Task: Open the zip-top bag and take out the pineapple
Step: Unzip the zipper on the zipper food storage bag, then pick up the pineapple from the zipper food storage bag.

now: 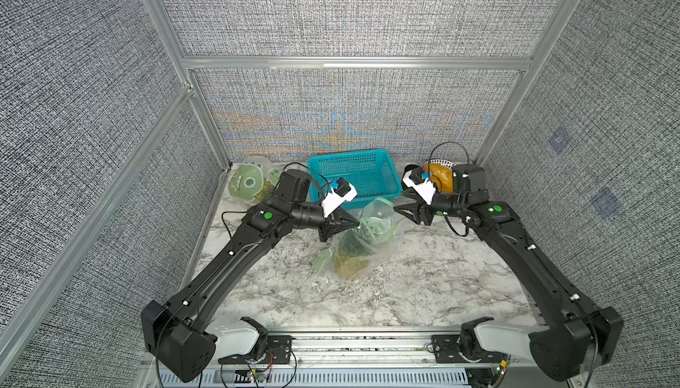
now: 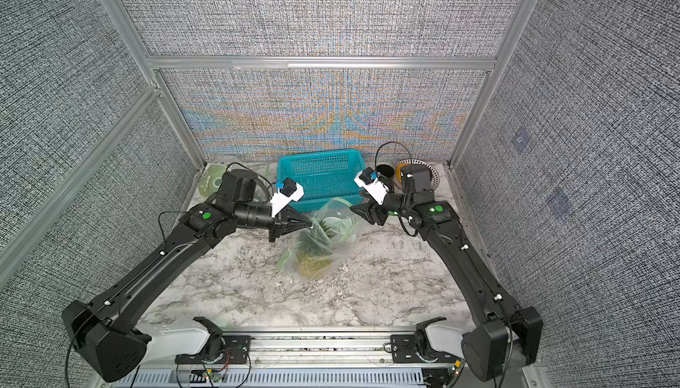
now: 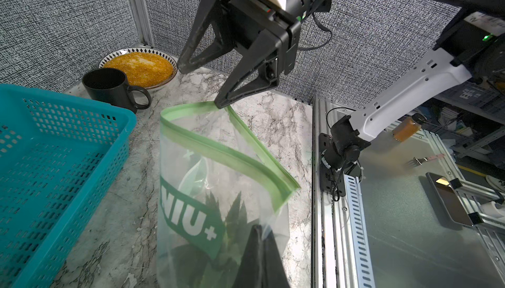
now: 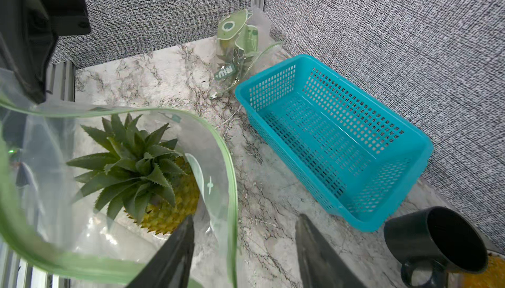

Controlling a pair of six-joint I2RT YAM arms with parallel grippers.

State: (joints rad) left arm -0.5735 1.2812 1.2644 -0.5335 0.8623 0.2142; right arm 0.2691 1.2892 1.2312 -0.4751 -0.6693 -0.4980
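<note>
A clear zip-top bag (image 1: 371,237) (image 2: 327,235) with a green zip strip stands mid-table, its mouth gaping. Inside it, the pineapple (image 1: 351,259) (image 2: 312,263) (image 4: 166,210) sits crown up. My left gripper (image 1: 356,225) (image 2: 311,225) (image 3: 257,234) is shut on the bag's left rim. My right gripper (image 1: 400,211) (image 2: 355,209) (image 4: 244,218) is open at the right rim. The green strip (image 4: 232,191) passes between its jaws. In the left wrist view, one fingertip (image 3: 222,103) touches the strip.
A teal basket (image 1: 346,156) (image 3: 82,99) (image 4: 269,73) stands behind the bag. A black mug (image 3: 109,87) (image 4: 437,240) and a bowl of yellow grains (image 1: 439,178) (image 3: 139,66) sit back right. Another printed bag (image 1: 250,180) (image 4: 237,35) lies back left.
</note>
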